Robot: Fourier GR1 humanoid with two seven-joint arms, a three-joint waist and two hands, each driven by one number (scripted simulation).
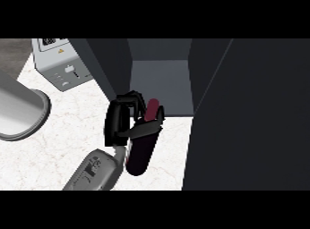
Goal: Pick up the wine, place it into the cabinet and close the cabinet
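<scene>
You see the left hand (pixel 121 120) with its fingers curled round the wine bottle (pixel 142 147), just before the open cabinet (pixel 159 80).

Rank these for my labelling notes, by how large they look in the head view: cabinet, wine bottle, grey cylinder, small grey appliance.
1. Cabinet, by far the largest.
2. Grey cylinder, though it sits near the camera and is cut off by the edge.
3. Wine bottle, held in the hand, and the small grey appliance: too alike to rank.

The white counter (pixel 45 147) is lit evenly and brightly; the open cabinet (pixel 159 85) interior is left dim, unglared.
</scene>
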